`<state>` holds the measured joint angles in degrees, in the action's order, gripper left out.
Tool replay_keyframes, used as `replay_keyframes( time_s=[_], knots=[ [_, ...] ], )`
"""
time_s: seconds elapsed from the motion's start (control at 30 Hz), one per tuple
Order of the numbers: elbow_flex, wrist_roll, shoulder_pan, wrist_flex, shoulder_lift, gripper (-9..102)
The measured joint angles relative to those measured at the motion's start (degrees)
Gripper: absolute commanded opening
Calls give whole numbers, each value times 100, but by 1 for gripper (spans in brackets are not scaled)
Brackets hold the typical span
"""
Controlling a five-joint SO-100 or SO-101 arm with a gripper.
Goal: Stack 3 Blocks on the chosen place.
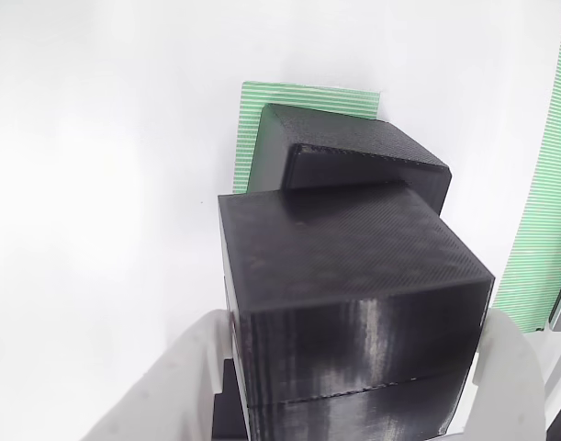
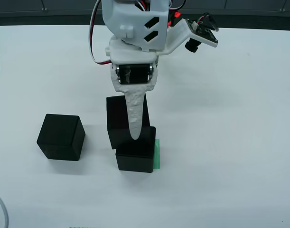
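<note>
White two-finger gripper (image 2: 134,135) clamped matte black ribbed cube (image 2: 122,122), above second cube (image 2: 135,156) on green striped square patch (image 2: 157,154); third cube (image 2: 61,137) sat left

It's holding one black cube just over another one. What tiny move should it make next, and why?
Probably shift sideways before lowering. The gripper is shut on the held block, which sits offset from the lower block on the green patch, overlapping only partly. Released now, it would likely tip off.
</note>
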<state>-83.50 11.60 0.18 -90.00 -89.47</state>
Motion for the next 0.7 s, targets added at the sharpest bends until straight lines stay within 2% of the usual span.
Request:
replay_keyframes(
  time_s=[0.7],
  knots=[
    [378,316,0,0,88,32]
  ],
)
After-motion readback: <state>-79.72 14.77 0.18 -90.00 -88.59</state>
